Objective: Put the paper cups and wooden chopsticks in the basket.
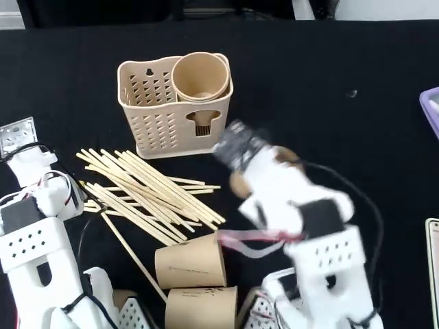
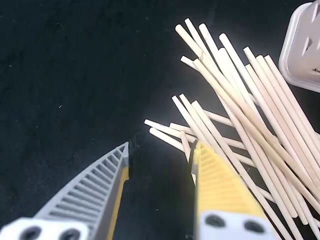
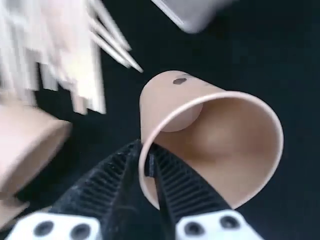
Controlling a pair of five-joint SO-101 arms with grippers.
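Right tool (image 3: 145, 151) clenched on the rim of a cup (image 3: 215, 135). My left tool (image 2: 160, 159) released, above the chopsticks (image 1: 147, 192) at 9 o'clock on the counter (image 1: 357, 62). Basket (image 1: 154, 120) at 11 o'clock holds a second cup (image 1: 200, 75). Two cups (image 1: 191, 262) lie sideways at 6 o'clock.

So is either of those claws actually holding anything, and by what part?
The right claw pinches a paper cup by its rim. The left claw is open and holds nothing.

One cup (image 1: 200, 77) in basket (image 1: 154, 116), chopsticks (image 1: 147, 195) heaped before basket, two lying cups (image 1: 191, 262) before chopsticks
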